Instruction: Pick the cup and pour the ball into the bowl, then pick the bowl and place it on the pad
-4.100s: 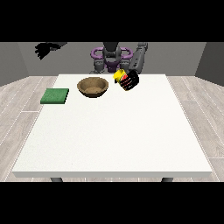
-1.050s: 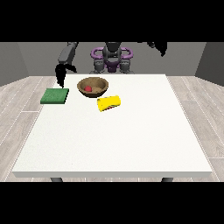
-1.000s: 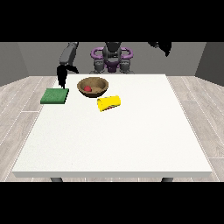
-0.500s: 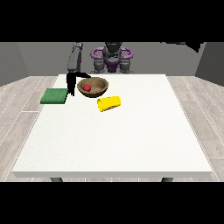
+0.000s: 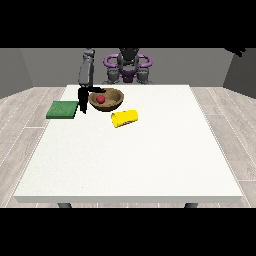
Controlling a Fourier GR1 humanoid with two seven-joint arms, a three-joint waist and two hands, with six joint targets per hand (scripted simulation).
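A brown bowl (image 5: 112, 100) stands at the table's far left part with a red ball (image 5: 101, 99) inside it. The yellow cup (image 5: 125, 118) lies on its side on the table just in front of the bowl, to its right. A green pad (image 5: 63, 109) lies flat to the left of the bowl. The hand at the view's left (image 5: 83, 98) hangs down at the bowl's left rim, between bowl and pad, with its thumb reaching over the rim. The hand at the view's right (image 5: 236, 50) is raised far out at the upper right edge, holding nothing.
The white table (image 5: 135, 160) stretches wide towards the camera in front of the cup. The robot's torso (image 5: 128, 65) stands behind the far edge. Wooden floor surrounds the table.
The cup, once held tilted over the bowl, now lies on the table and the ball is in the bowl. The left-side hand came down to the bowl's rim; the right-side hand swung out rightwards.
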